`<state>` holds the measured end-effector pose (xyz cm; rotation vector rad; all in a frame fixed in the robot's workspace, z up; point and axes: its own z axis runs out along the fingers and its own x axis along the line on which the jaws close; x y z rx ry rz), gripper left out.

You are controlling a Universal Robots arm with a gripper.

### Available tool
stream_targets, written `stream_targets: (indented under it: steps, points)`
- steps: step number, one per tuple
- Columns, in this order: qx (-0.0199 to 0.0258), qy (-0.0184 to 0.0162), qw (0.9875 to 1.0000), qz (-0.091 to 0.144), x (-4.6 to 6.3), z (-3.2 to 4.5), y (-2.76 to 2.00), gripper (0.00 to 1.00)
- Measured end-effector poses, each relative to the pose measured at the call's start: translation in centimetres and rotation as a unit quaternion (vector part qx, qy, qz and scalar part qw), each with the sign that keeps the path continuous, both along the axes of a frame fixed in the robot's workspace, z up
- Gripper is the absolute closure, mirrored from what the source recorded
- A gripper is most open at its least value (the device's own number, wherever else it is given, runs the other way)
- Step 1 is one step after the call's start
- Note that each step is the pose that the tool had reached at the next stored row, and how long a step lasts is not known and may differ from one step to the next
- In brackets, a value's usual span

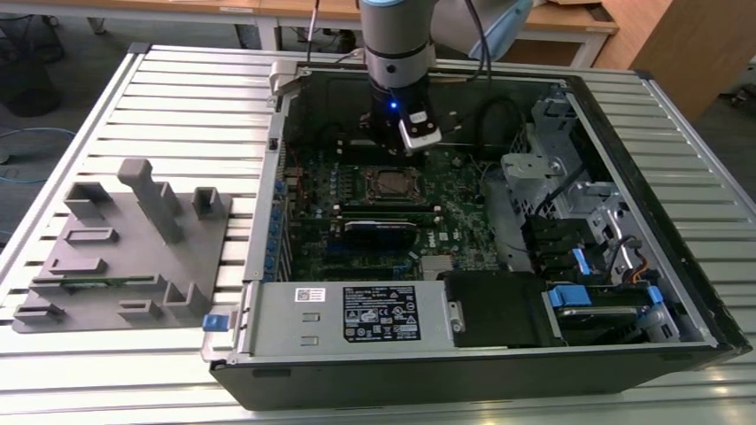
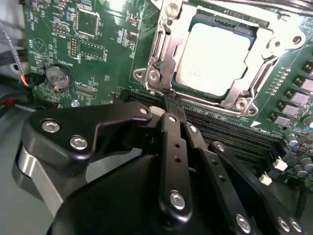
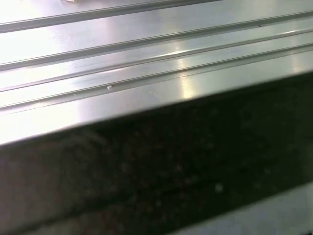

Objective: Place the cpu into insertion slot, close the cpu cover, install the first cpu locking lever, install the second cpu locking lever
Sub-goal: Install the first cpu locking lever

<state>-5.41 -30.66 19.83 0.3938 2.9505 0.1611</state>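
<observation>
Cpu (image 2: 215, 58) lies flat, top up, under cover (image 2: 164, 46); gripper (image 2: 172, 110) pinched together beside it.

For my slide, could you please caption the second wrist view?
Hand closed beside the insertion slot, cpu seated under the cpu cover.

Open computer case (image 1: 473, 372) lying on a slatted metal counter (image 1: 189, 80), occupying the centre and right of the frame. Arm (image 1: 398, 53) descends from the top centre into the case; its pincer (image 1: 416, 146) hangs just above the green board (image 1: 461, 221), next to the upper edge of the slot (image 1: 391, 183). The slot sits at the frame's centre, dark in the middle with a metal rim. Grey power supply (image 1: 343, 314) lies at lower centre. Grey fixture block (image 1: 124, 248) with upright posts stands at the left on the counter.
</observation>
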Motion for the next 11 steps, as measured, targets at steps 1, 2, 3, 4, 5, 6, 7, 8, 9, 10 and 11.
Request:
stream_targets:
  steps: [1,2,3,4,5,6,7,8,9,10,11]
  points:
    - [0.0001,0.0,1.0,0.0,0.0,0.14,0.0,0.89]
    - [0.0002,0.0,1.0,0.0,0.0,0.3,0.0,0.89]
    - [0.0003,0.0001,1.0,0.0,0.0,0.48,0.0,0.89]
    - [0.0002,0.0002,1.0,0.0,0.0,0.67,0.0,0.89]
    - [0.0002,0.0002,1.0,0.0,0.0,0.86,0.0,0.89]
    - [0.0003,0.0002,1.0,0.0,0.0,1.04,0.0,0.89]
    - [0.0002,0.0002,1.0,0.0,0.0,1.2,0.0,0.89]
    - [0.0002,0.0002,1.0,0.0,0.0,1.32,0.0,0.89]
    - [0.0003,0.0002,1.0,0.0,0.0,1.37,0.0,0.89]
    - [0.0004,0.0002,1.0,0.0,0.0,1.37,0.0,0.89]
    - [0.0005,0.0001,1.0,0.0,0.0,1.37,0.0,0.89]
